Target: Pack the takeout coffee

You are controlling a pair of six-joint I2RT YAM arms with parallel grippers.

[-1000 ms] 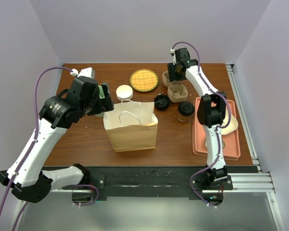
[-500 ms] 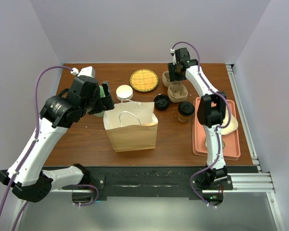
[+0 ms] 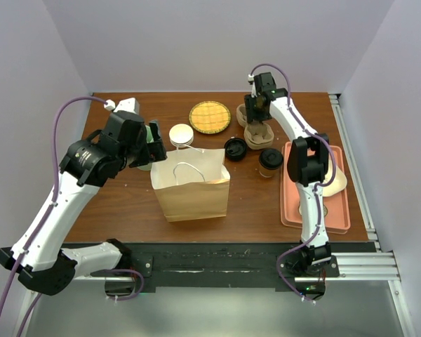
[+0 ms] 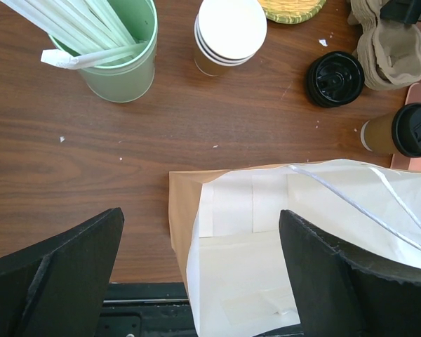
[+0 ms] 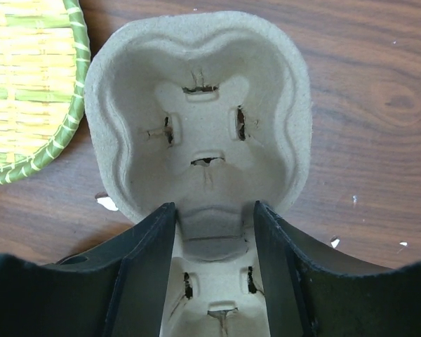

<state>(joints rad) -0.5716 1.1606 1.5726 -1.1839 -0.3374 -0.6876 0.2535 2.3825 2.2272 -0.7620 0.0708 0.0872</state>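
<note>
right gripper (image 5: 214,214): straddled waist of grey moulded-pulp cup carrier (image 5: 196,91), grip unclear
left gripper (image 4: 201,217): fingers spread wide, empty
tip: pinch dead-centre, lift level

The table (image 3: 126,203) is dark brown wood grain. The paper bag (image 3: 191,193) at centre is kraft brown, white inside. The takeout coffee (image 4: 400,132) is brown, black-lidded. The cup (image 4: 119,67) at upper left is pale green; the woven mat (image 3: 210,116) yellow, green-rimmed; the tray (image 3: 339,214) salmon pink.
</note>
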